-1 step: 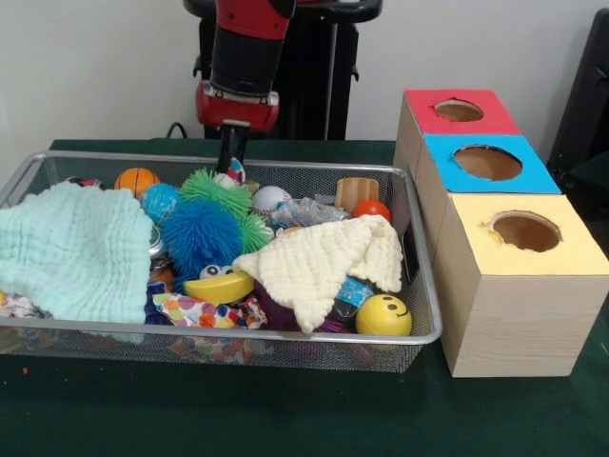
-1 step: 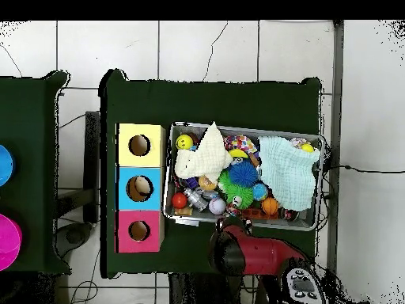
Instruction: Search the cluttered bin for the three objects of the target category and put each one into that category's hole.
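Overflowing mesh bin (image 1: 423, 286): cloths, balls, toys

Front view: camera raised above the counter (image 1: 285, 419), looking down across it at a slant at the wire bin (image 1: 419, 286) and the three-hole box (image 1: 495, 286), arm (image 1: 249, 57) behind them. Overhead view: high, straight down, farther off (floor tiles visible around the counter (image 2: 142, 103)). Shared: bin (image 2: 168, 190), box (image 2: 157, 190), arm (image 2: 253, 253).
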Action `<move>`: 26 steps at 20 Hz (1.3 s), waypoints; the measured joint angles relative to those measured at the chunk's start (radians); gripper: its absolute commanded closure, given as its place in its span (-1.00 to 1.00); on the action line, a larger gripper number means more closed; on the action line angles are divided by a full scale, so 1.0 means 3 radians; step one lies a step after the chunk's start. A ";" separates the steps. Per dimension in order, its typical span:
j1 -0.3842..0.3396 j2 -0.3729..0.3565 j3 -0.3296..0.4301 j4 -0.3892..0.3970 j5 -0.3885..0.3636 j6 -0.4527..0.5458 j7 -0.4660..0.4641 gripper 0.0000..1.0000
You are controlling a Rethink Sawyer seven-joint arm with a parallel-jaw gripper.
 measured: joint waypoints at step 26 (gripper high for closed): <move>0.0352 -0.1362 0.0326 -0.0023 0.0894 0.1988 0.0000 1.00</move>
